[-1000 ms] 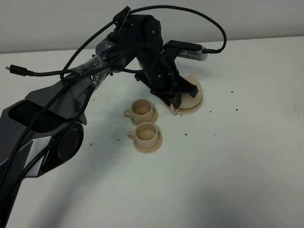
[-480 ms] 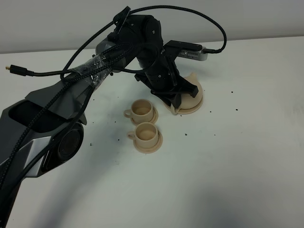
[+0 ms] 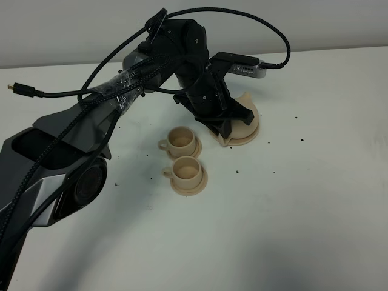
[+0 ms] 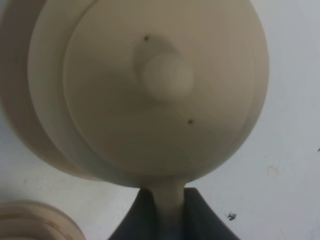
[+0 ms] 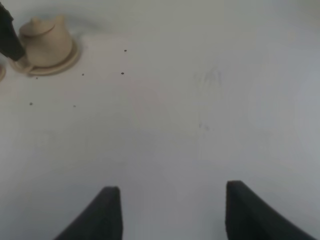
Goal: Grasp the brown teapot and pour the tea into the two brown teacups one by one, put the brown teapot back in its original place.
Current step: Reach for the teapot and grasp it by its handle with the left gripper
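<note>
The teapot (image 4: 125, 125), saucer (image 5: 54, 68) and teacups (image 3: 182, 140) (image 3: 185, 170) are beige-tan, the speckled table (image 3: 303, 212) white, the arm (image 3: 91, 121) black.

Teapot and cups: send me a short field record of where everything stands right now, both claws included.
brown teapot: upright on the large saucer, lid on
left claw: shut on the teapot's loop handle
right claw: open, holding nothing, over bare table
teacup nearer the teapot: on its own saucer, no tea visible
other teacup: on its own saucer, no tea visible
pouring: not yet begun
</note>
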